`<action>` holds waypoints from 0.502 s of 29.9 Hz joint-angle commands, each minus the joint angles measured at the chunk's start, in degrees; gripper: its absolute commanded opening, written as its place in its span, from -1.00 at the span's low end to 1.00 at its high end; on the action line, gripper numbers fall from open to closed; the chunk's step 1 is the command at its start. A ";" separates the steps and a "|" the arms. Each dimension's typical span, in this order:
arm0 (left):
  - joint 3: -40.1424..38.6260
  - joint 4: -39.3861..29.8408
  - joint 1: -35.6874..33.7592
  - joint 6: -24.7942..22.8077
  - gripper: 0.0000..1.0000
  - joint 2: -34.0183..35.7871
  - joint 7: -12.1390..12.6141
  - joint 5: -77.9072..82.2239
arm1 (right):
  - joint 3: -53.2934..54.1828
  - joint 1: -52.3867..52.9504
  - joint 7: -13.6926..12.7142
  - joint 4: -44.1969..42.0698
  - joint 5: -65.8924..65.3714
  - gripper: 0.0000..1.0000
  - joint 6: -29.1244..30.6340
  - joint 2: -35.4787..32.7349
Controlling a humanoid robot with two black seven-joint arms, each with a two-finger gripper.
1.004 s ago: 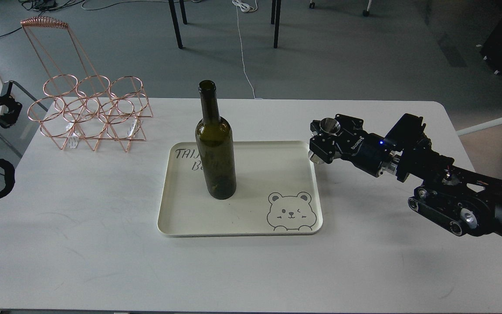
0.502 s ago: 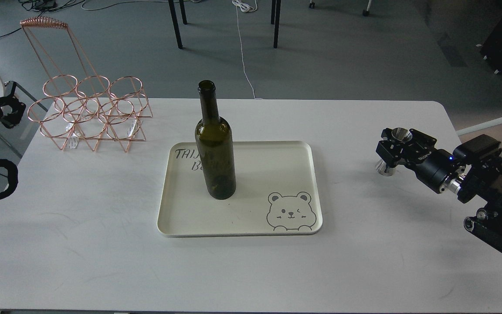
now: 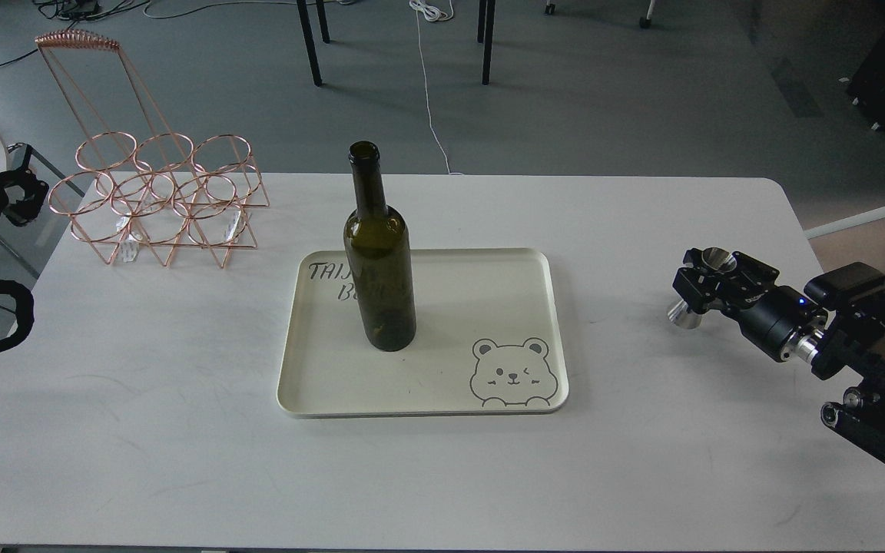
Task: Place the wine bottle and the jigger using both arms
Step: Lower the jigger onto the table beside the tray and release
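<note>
White laminate desk (image 3: 143, 430), rectangular, rounded corners, carrying every item listed below.

Cream tray (image 3: 442, 399), rectangular with a raised rim, at the desk's centre; printed lettering at its far left corner, a cartoon bear at its near right corner.

Copper wire rack (image 3: 157, 201), two rows of rings with a tall looped handle, at the far left corner of the desk, well apart from the tray.

Right arm (image 3: 865, 369), black, jointed, entering from the right edge and reaching toward the desk's right side.

Wine bottle (image 3: 379, 253), dark olive glass, no label, mouth unstoppered. Stands upright on the left half of the tray, partly covering the lettering. Judged heavy for its footprint, rigid, smooth and breakable; tall and top-heavy, so liable to tip if pushed at the neck. Best taken around the wide body below the shoulder.

Left hand (image 3: 21, 193), black, at the far left edge beside the rack, off the desk. Too small and dark to tell whether its fingers are parted or closed. Holds nothing that can be seen.

Right hand (image 3: 702, 283), over the right part of the desk, well apart from the tray, fingers closed around the jigger's narrow waist.

Jigger (image 3: 700, 288), polished steel, hourglass form, upright in the right hand, top cup open upward. Its lower cone is at or just above the desk; contact cannot be confirmed. Judged light, stiff and slippery; the waist is the secure place to hold.
</note>
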 commanded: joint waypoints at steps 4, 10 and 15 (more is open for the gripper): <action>-0.08 0.00 -0.02 0.01 0.97 0.13 0.00 0.00 | -0.14 -0.73 0.00 -0.01 0.09 -0.65 0.00 0.01; -0.08 0.00 -0.02 0.01 0.97 0.13 0.00 0.00 | -0.14 -1.43 0.00 0.08 0.09 -0.51 0.00 -0.08; -0.17 0.00 -0.02 0.01 0.97 0.22 0.00 0.00 | -0.14 -1.43 0.00 0.26 0.09 -0.40 0.00 -0.08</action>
